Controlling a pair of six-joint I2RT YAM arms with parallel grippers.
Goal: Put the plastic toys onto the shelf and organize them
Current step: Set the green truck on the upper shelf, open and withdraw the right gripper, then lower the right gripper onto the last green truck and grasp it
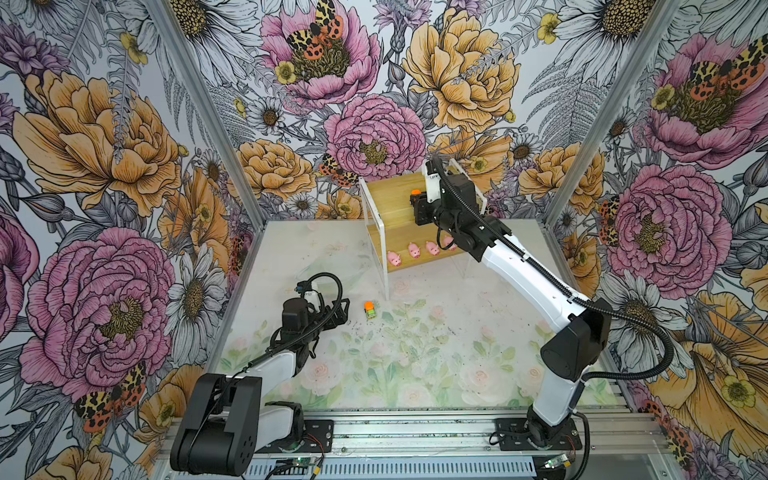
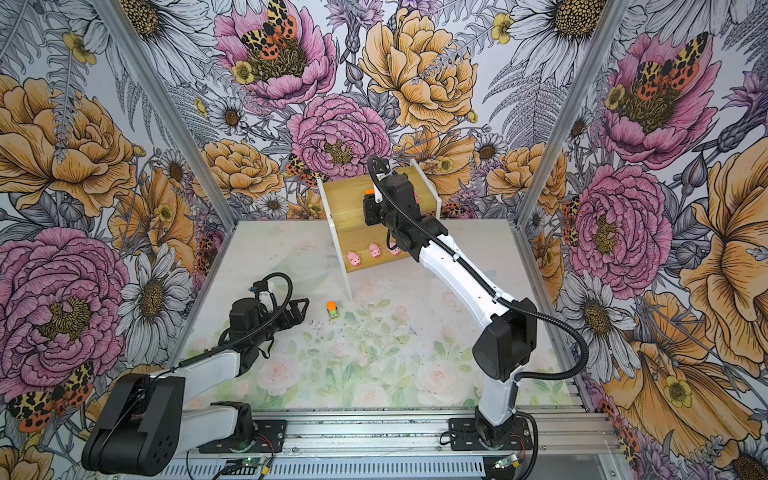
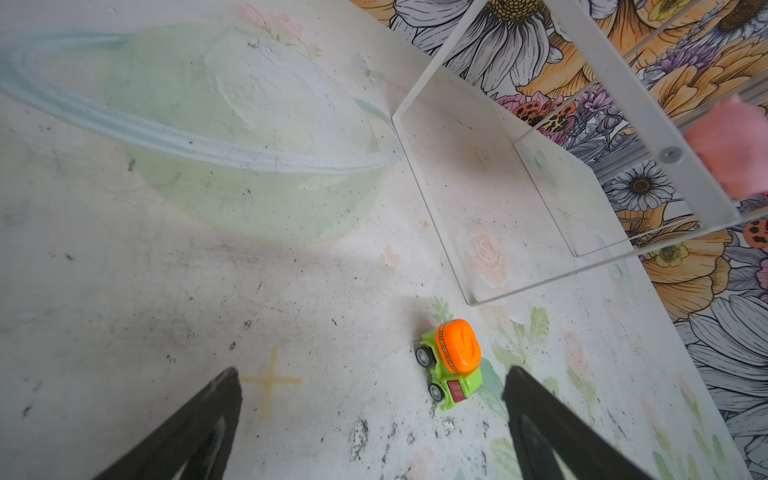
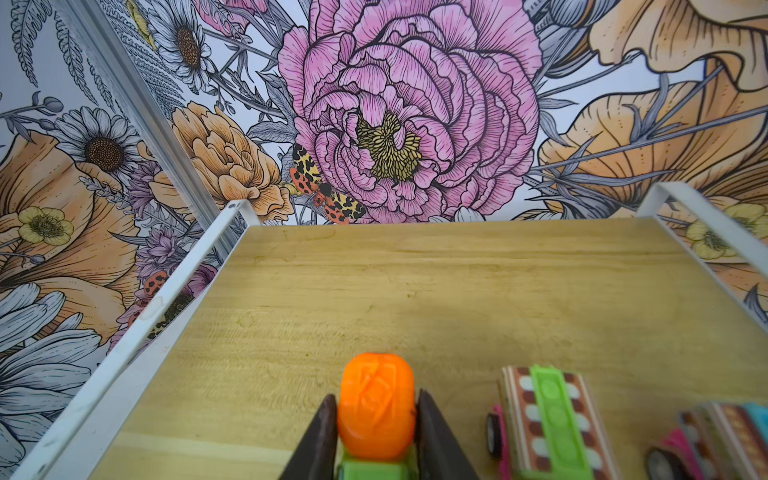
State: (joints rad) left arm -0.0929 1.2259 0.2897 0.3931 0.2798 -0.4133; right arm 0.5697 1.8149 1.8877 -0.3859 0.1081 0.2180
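Right jaws clamp truck (image 4: 376,409) on shelf (image 4: 415,282) top, 9 o'clock of pink trucks (image 4: 548,419), likely grouping kinds; left jaws apart.

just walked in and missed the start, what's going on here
The right end effector grips an orange truck at the top board of the shelf, beside two pink trucks. Four pigs line the lower board. The left end effector hangs open over the table by the other orange truck, the last toy not yet shelved.

White-and-black left arm (image 1: 274,365) folded low, black left gripper (image 3: 374,374) spread wide; right arm (image 1: 528,282) stretched forward, right gripper (image 4: 376,397) pinching orange-and-green toy truck (image 4: 376,419)
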